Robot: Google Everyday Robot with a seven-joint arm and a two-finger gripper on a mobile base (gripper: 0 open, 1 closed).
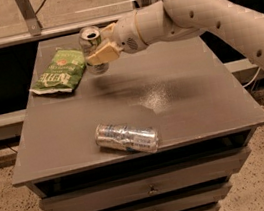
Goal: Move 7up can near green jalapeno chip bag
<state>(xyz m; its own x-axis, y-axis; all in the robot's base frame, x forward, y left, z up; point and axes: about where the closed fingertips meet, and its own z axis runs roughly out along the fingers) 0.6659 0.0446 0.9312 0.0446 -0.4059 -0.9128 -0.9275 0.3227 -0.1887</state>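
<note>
The 7up can [90,40] is upright in my gripper [98,52], held just above the far left part of the grey table [186,98]. My gripper is shut on the can, with a tan finger [104,55] across its front. The green jalapeno chip bag [59,71] lies flat on the table's far left, right beside the can on its left. My white arm [190,6] reaches in from the right.
A slimmer silver-blue patterned can [127,137] lies on its side near the table's front edge. The table is a drawer cabinet [147,191]. A low metal rail [33,33] runs behind the table.
</note>
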